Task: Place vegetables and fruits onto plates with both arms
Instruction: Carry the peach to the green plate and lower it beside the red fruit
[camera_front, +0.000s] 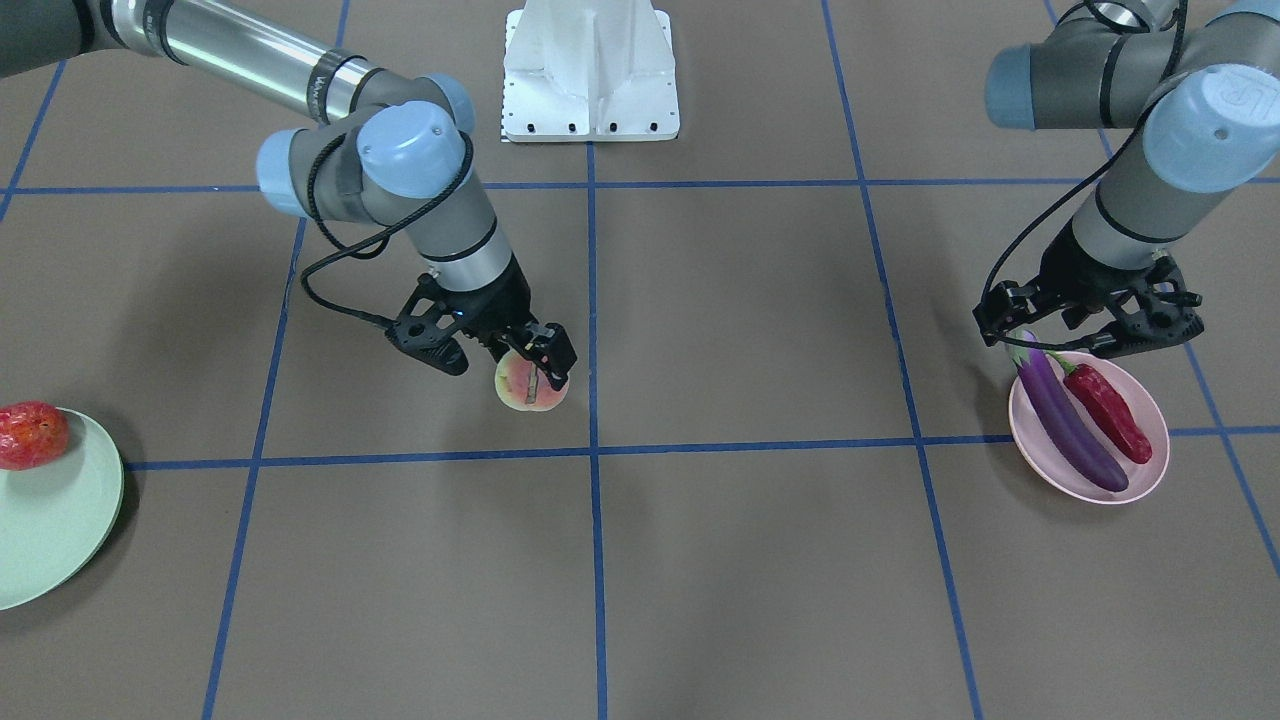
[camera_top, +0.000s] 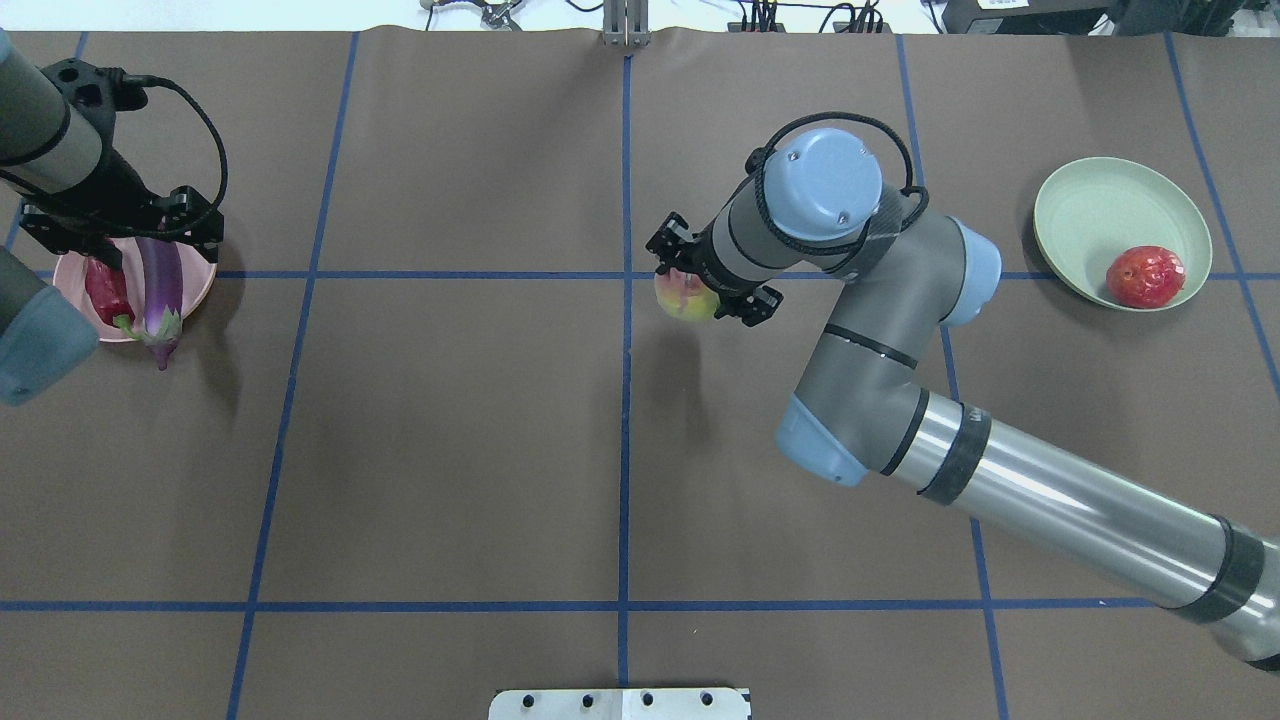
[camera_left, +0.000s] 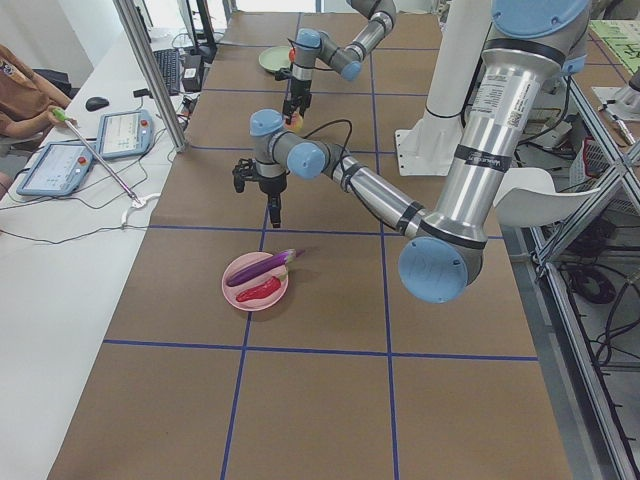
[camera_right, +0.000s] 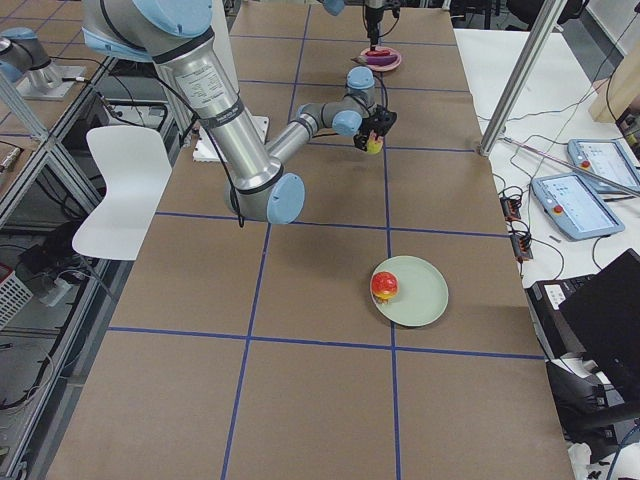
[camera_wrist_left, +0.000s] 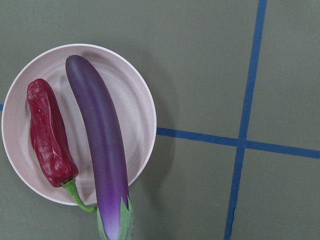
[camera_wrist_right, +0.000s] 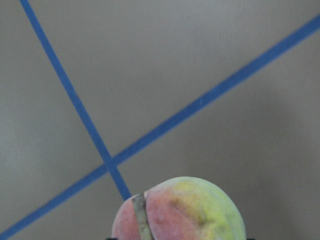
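My right gripper (camera_front: 520, 365) (camera_top: 690, 290) is shut on the whole peach (camera_front: 525, 385) (camera_top: 683, 297) and holds it just above the table near the centre line. Its pink-yellow skin also shows in the right wrist view (camera_wrist_right: 180, 210). The bumpy red-orange fruit (camera_front: 32, 434) (camera_top: 1145, 276) lies on the mint green plate (camera_front: 60, 520) (camera_top: 1080, 200). The purple eggplant (camera_front: 1070, 425) (camera_wrist_left: 102, 145) and the red chili (camera_front: 1112, 410) (camera_wrist_left: 47, 135) lie side by side on the pink plate (camera_front: 1035, 445) (camera_wrist_left: 135, 100). The eggplant's cap hangs over the rim. My left gripper (camera_front: 1090, 330) (camera_top: 120, 235) hovers open and empty above that plate.
The white robot base (camera_front: 590, 70) (camera_top: 620, 703) stands at the table's robot side, in the middle. Blue tape lines divide the brown table into squares. An operators' desk with tablets (camera_left: 60, 165) runs along the far side.
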